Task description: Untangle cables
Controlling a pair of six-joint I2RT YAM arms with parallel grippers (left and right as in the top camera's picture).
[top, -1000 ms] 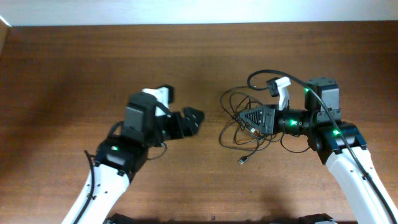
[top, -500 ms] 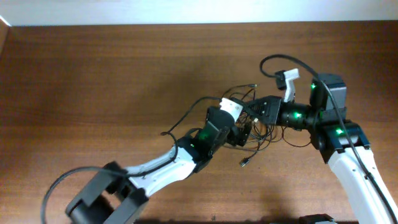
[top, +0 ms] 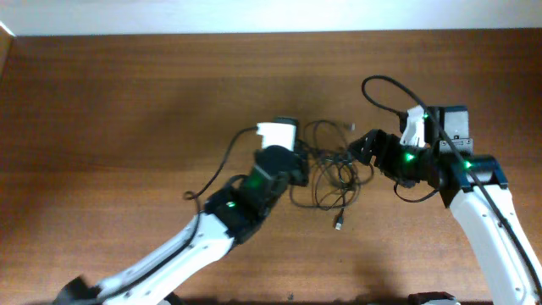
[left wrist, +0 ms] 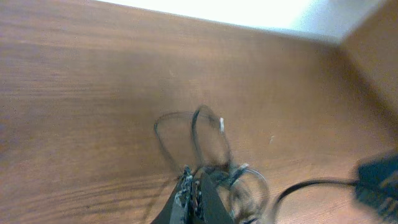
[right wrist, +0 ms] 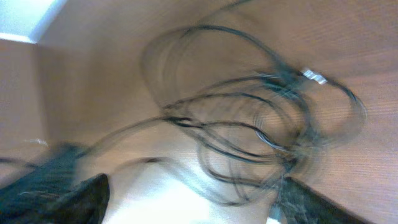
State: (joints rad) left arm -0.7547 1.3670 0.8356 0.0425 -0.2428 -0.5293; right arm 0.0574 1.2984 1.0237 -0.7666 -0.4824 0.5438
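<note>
Left wrist view shows us the left gripper [left wrist: 188, 180] at the bottom edge, its two dark fingers pressed together into one narrow point. A thin black strand of the cables [left wrist: 214, 168] comes right up to this point, so we read these jaws as clenched on the cables. Just past the tips the strands cross in a small knot. From there two loops stick out in the air above the brown table [left wrist: 74, 93], going away from the camera. A silvery plug [left wrist: 221, 123] sits at the far side of one loop.

In the right wrist view the picture is much blurred. The right gripper [right wrist: 194, 186] has its dark fingers at the two lower corners, wide apart, so we take these jaws as released. The cables [right wrist: 249, 118] spread in many overlapping loops in front of the fingers. Some strands run down close to the finger at the lower right corner, but we cannot tell if they touch it.

From overhead, the two grippers face each other across the tangle. The left gripper [top: 301, 167] is at the left side of the tangle and the right gripper [top: 362, 150] at its right side, both just at the strands. The cables [top: 332, 174] hang between them, a little right of the middle of the table. One strand leaves the bundle toward the near edge and ends in a small loose plug [top: 337, 225] that hangs alone above the wood. The left arm reaches in from the lower left, the right arm from the lower right.
</note>
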